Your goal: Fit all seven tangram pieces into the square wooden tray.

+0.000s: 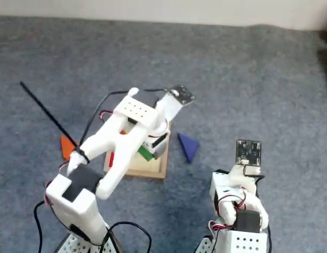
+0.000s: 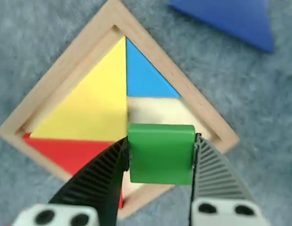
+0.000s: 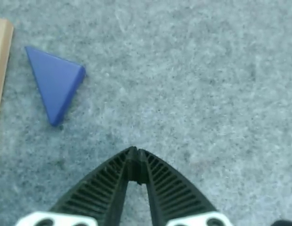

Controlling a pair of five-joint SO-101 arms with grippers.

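Observation:
The square wooden tray (image 2: 61,75) (image 1: 153,171) lies on the carpet and holds a yellow triangle (image 2: 89,103), a light blue triangle (image 2: 146,75) and a red piece (image 2: 66,153). My left gripper (image 2: 160,150) is shut on a green square piece (image 2: 160,153) (image 1: 145,153), held just above the tray's bare spot (image 2: 160,113). A dark blue triangle (image 1: 188,145) (image 2: 231,16) (image 3: 54,82) lies on the carpet just right of the tray. An orange piece (image 1: 66,146) lies left of the tray, partly behind the left arm. My right gripper (image 3: 136,165) is shut with nothing in it, hovering over carpet near the front.
Grey carpet covers the whole work area. A thin black rod (image 1: 47,113) slants across the carpet at the left. The right arm's base (image 1: 240,232) stands at the front right, with open carpet beyond it.

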